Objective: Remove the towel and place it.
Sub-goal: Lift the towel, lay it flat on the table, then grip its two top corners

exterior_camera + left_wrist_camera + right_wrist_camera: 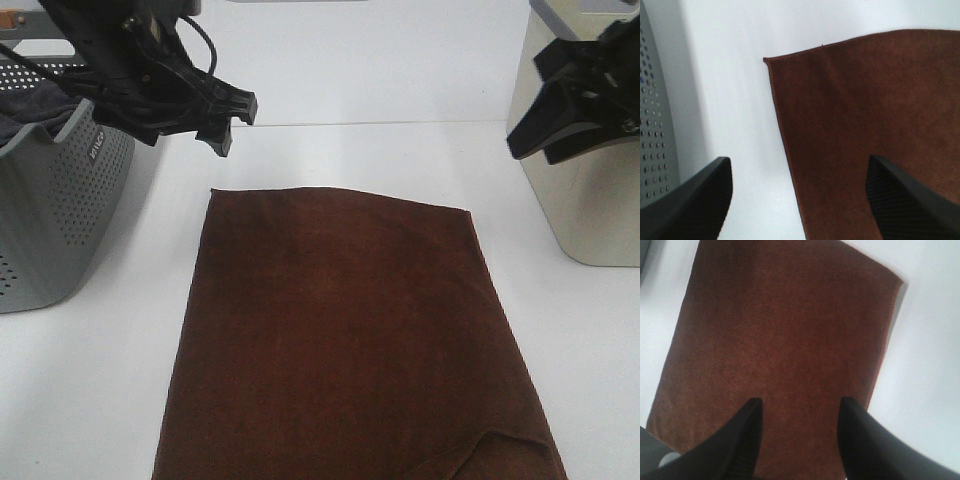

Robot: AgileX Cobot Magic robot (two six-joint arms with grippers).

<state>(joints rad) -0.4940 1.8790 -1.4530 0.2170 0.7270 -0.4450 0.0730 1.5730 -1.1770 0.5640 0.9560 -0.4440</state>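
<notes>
The towel [350,340] is a large dark brown cloth lying flat on the white table [400,150], with its near right corner folded over. My left gripper [225,120] hovers open and empty high above the table near the towel's far left corner. In the left wrist view the gripper [800,165] has its two fingers wide apart over that corner of the towel [880,110]. My right gripper [520,140] is raised at the far right, open and empty. In the right wrist view the gripper [801,402] looks down on the towel [780,330] from high up.
A grey perforated basket [50,200] stands at the left with a dark grey cloth [30,105] inside; it also shows in the left wrist view [655,100]. A cream box-like container [590,210] stands at the right edge, close to the right arm.
</notes>
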